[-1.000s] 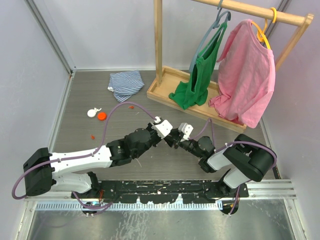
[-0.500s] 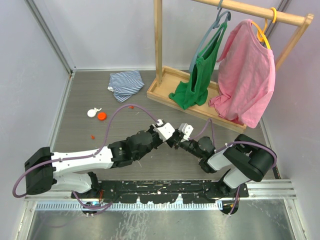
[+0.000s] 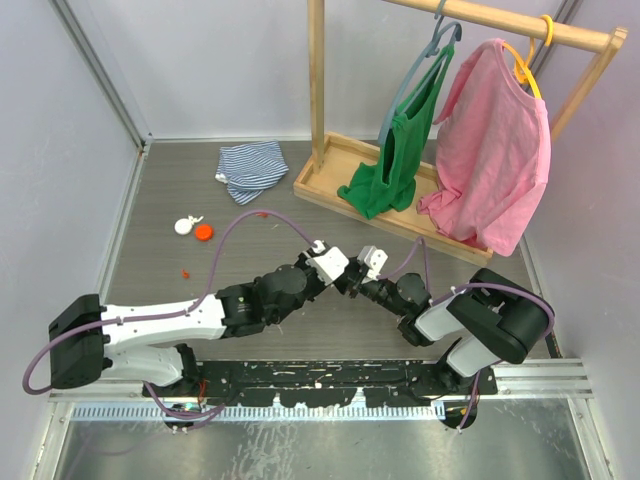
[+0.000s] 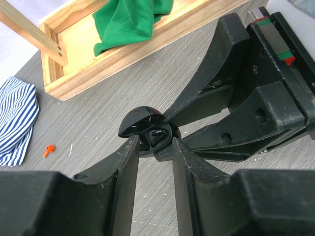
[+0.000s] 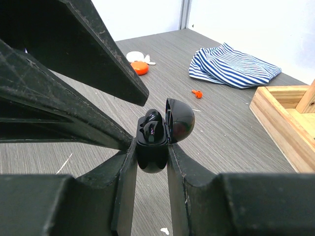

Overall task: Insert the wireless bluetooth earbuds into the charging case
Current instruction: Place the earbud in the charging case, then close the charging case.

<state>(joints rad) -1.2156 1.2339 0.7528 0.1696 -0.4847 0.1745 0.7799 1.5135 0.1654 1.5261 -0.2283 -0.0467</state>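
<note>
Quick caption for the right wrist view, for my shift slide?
Right gripper holds the open black charging case, a black earbud seated inside; left gripper open close beside it.

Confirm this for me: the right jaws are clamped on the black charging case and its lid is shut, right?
Not shut: the lid stands open, as the right wrist view shows. The right gripper does have its jaws clamped on the black charging case.

You have two hands over the desk (image 3: 160,200): the left hand (image 4: 153,146) and the right hand (image 5: 151,149). There are three cases, one black charging case (image 5: 152,160), one orange case (image 3: 204,232) and one white case (image 3: 183,226), plus two loose orange earbuds (image 3: 185,272) and at least one black earbud (image 4: 158,136). You also have three garments (image 3: 495,150), two hangers (image 3: 428,55) and one rack (image 3: 316,90).
</note>
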